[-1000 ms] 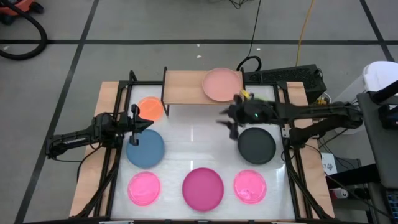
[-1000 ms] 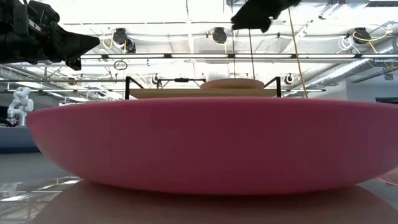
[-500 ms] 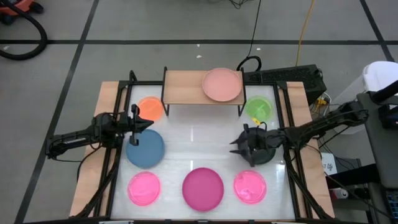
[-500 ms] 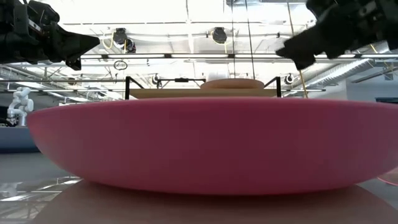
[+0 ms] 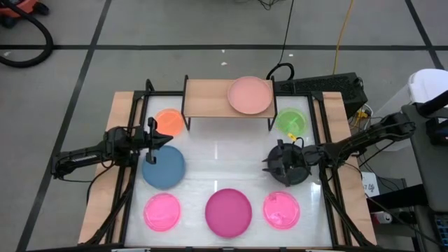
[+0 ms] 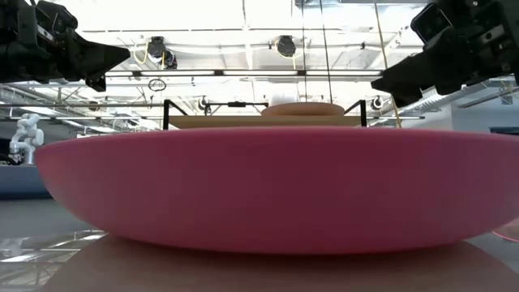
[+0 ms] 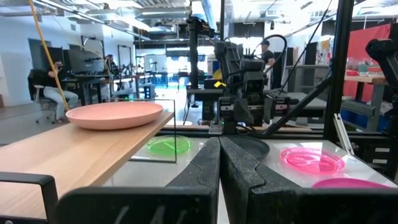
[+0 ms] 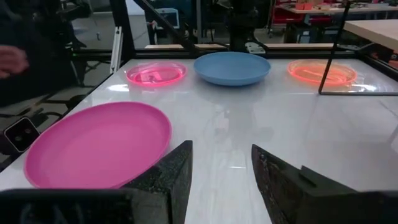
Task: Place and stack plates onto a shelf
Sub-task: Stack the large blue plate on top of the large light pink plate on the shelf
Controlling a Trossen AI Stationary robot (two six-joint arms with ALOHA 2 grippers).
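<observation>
A salmon plate (image 5: 250, 94) lies flat on the right half of the light-wood shelf (image 5: 206, 99) at the table's far edge. On the table lie an orange plate (image 5: 169, 121), a blue plate (image 5: 164, 168), a green plate (image 5: 290, 122), a magenta plate (image 5: 228, 211) and two hot-pink plates (image 5: 162, 211) (image 5: 281, 209). My right gripper (image 5: 269, 164) hangs open above the black plate (image 5: 299, 176), pointing toward the table's left and clear of the plate. My left gripper (image 5: 157, 140) is shut on nothing, above the blue plate's far rim.
Black frame rails (image 5: 129, 175) run along both sides of the table. The shelf's left half (image 7: 62, 152) is bare wood. The white tabletop's middle (image 5: 224, 157) lies between the two arms. People sit at desks in the room beyond.
My right gripper has dropped from beside the shelf's right end down and toward the table's near edge, ending over the black plate, its fingers still open. The salmon plate has stayed on the shelf.
</observation>
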